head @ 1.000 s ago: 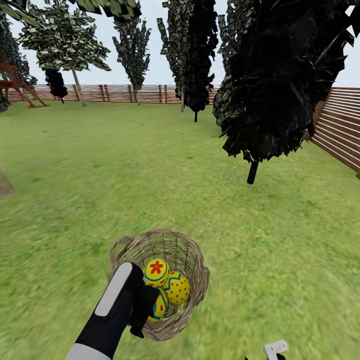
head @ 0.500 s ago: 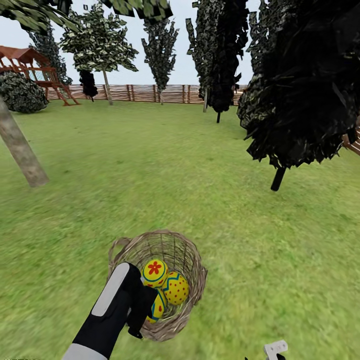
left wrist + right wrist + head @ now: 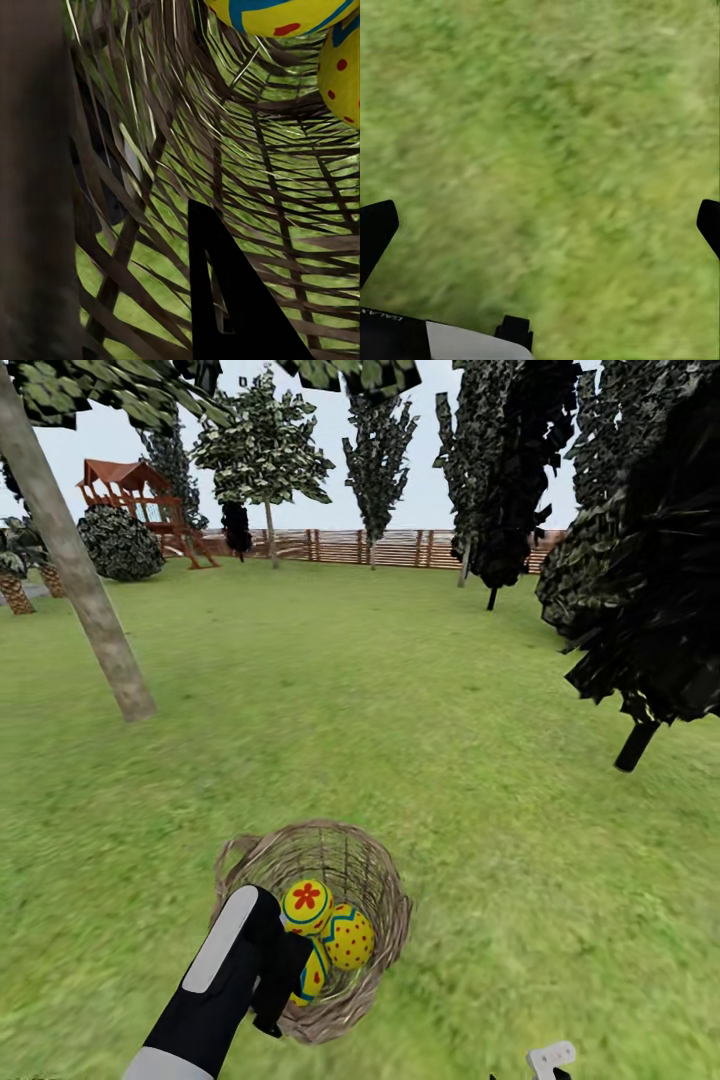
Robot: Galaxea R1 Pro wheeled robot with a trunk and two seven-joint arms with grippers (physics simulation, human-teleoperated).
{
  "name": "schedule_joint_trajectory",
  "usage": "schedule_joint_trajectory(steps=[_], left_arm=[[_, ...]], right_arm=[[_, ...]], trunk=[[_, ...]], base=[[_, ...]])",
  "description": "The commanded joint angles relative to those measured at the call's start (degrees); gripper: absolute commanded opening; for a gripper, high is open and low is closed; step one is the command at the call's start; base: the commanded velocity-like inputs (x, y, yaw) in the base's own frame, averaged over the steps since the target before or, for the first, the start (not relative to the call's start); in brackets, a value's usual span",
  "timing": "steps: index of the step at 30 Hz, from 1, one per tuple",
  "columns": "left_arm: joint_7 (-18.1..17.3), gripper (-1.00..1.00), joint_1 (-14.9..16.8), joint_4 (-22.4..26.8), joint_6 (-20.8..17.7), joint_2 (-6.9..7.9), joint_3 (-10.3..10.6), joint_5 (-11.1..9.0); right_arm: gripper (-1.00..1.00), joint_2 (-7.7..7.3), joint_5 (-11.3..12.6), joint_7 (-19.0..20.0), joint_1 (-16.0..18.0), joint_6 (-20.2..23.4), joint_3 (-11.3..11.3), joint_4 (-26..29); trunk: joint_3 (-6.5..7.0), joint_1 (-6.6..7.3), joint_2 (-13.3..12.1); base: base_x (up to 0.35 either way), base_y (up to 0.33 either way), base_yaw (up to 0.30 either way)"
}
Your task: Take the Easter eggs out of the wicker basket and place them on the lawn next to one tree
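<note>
The wicker basket [image 3: 372,880], eggs [image 3: 330,925] inside, is hanging from the clamped left gripper [image 3: 275,1000]; right gripper [image 3: 540,225] gaping; keeping it level toward the tree [image 3: 95,620] seems wise.

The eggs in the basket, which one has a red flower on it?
The top egg. It shows a red flower; the egg beside it has small red dots, and the lowest egg shows mostly blue bands.

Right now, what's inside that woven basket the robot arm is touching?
Inside the wicker basket lie three yellow Easter eggs, painted with red and blue. The left gripper at the rim covers part of the lowest egg, and the eggs hide the basket's bottom.
</note>
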State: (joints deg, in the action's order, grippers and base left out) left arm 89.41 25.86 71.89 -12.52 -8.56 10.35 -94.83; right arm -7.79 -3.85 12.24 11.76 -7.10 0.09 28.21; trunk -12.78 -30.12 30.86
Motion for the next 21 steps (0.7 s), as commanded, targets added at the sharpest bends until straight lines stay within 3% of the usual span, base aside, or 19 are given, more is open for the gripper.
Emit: schedule_joint_trajectory(steps=[1,21], left_arm=[[0.17,-1.00,0.07,0.01,-0.98,0.08,0.03,-0.17],[0.33,-1.00,0.07,0.53,-0.58,0.12,0.03,-0.01]], right_arm=[[1.00,-0.03,-0.38,0.06,0.02,-0.19,0.00,0.01],[1.00,-0.03,-0.40,0.06,0.02,-0.25,0.00,0.14]], trunk=[[-0.09,-0.05,0.08],[-0.09,-0.05,0.08]], base=[[0.331,0.180,0.284],[0.331,0.173,0.284]])
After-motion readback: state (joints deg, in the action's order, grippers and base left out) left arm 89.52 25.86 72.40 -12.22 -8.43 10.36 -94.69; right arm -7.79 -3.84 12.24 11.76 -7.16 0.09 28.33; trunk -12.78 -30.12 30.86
